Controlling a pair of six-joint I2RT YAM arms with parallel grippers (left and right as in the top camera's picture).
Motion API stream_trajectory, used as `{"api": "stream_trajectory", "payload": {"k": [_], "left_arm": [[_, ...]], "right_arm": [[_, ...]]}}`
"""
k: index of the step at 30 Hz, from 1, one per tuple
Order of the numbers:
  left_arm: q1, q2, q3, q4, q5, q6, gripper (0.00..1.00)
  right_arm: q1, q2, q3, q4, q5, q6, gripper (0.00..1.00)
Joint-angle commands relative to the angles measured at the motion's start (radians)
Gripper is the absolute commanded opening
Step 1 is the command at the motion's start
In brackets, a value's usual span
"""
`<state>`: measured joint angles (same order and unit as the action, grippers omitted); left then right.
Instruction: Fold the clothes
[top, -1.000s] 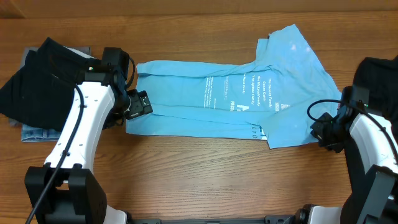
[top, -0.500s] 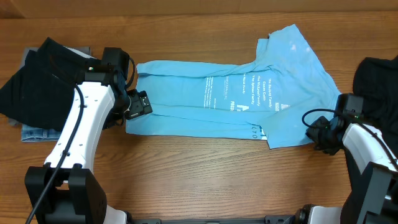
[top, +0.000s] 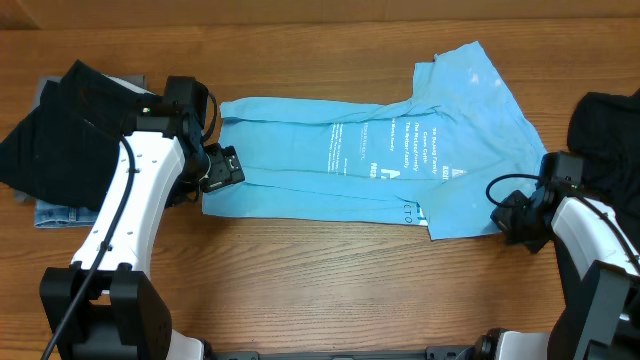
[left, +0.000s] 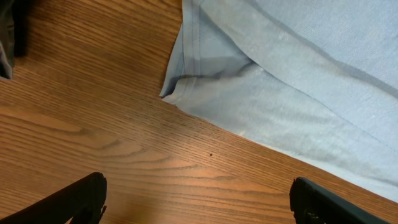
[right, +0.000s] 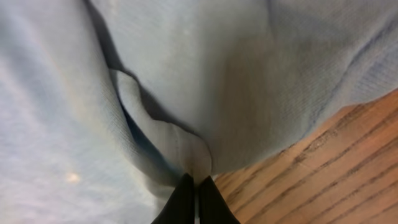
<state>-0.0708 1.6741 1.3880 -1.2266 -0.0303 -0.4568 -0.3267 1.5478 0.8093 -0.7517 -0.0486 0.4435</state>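
Observation:
A light blue T-shirt (top: 400, 150) with pale lettering lies folded lengthwise across the wooden table, its sleeve end spread at the right. My left gripper (top: 222, 168) is open and empty at the shirt's left hem; in the left wrist view its fingers (left: 198, 202) hover over bare wood just short of the hem corner (left: 177, 90). My right gripper (top: 503, 215) is shut on the shirt's right edge; the right wrist view shows its fingers (right: 196, 190) pinching a fold of blue cloth (right: 186, 93).
A pile of dark clothes (top: 60, 130) lies on a folded denim piece (top: 60, 212) at the far left. Another dark garment (top: 610, 125) sits at the right edge. Bare wood (top: 330, 270) runs along the front.
My right gripper shifted down and slightly left at the shirt's right edge, tugging that lower corner a little. The left arm has not moved.

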Motion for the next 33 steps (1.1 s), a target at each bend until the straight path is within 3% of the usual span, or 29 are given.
{"api": "stream_trajectory", "payload": {"k": [1,10,24,33], "left_arm": [[-0.002,0.005,-0.001,0.002,-0.003,0.016,0.96],[-0.002,0.005,-0.001,0.008,-0.003,0.016,0.96],[-0.002,0.005,-0.001,0.012,-0.003,0.016,0.96],[-0.002,0.005,-0.001,0.011,-0.003,0.016,0.97]], "right_arm": [[-0.003,0.001,0.073,-0.002,-0.056,-0.002,0.04],[-0.003,0.001,0.164,-0.002,-0.182,0.0,0.04],[-0.003,0.001,0.165,-0.161,-0.06,-0.001,0.06],[-0.003,0.001,0.165,-0.183,-0.057,-0.002,0.21]]}}
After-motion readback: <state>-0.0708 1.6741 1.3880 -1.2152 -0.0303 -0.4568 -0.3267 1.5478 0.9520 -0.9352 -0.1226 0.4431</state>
